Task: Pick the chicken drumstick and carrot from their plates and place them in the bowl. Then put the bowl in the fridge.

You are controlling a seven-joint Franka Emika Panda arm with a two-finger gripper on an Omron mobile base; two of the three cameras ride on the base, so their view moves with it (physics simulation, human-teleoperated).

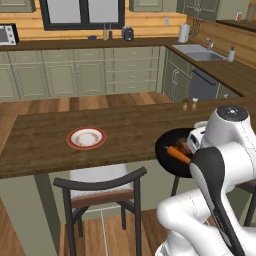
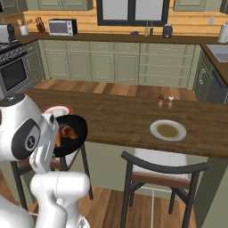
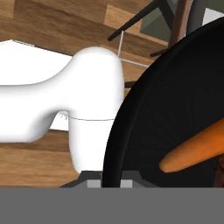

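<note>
Bowl (image 1: pixel 170 156): black, round, hanging clear of the wooden counter (image 1: pixel 50 140) at its near edge, beside the arm's white wrist; in the right base view (image 2: pixel 75 129) showing tilted toward the camera, over the floor in front of the counter. In the hand view (image 3: pixel 144 131) rim running up from between the finger tips.

Carrot (image 1: pixel 178 154): bright orange, lying inside the bowl; tapered tip pointing toward the rim in the hand view (image 3: pixel 197 146).

Chicken drumstick (image 1: pixel 183 147): reddish-brown, sitting in the bowl just beside the carrot; a sliver showing at the right edge of the hand view (image 3: pixel 218 168); brownish patch visible in the right base view (image 2: pixel 67 132).

Gripper (image 3: pixel 105 181): closing on the bowl's rim, the black wall standing between the two tips.

Plates: cream one with red patterned rim (image 1: pixel 86 137) resting on the counter, well apart from the bowl; partly hiding behind the arm in the right base view (image 2: pixel 58 109). Pale whitish-grey one (image 2: pixel 168 129) lying further along the counter.

Chair (image 1: pixel 100 192): dark frame, pale seat, standing tucked at the counter's near side.

Two small shakers (image 1: pixel 189 104): standing together near the counter's far edge.
</note>
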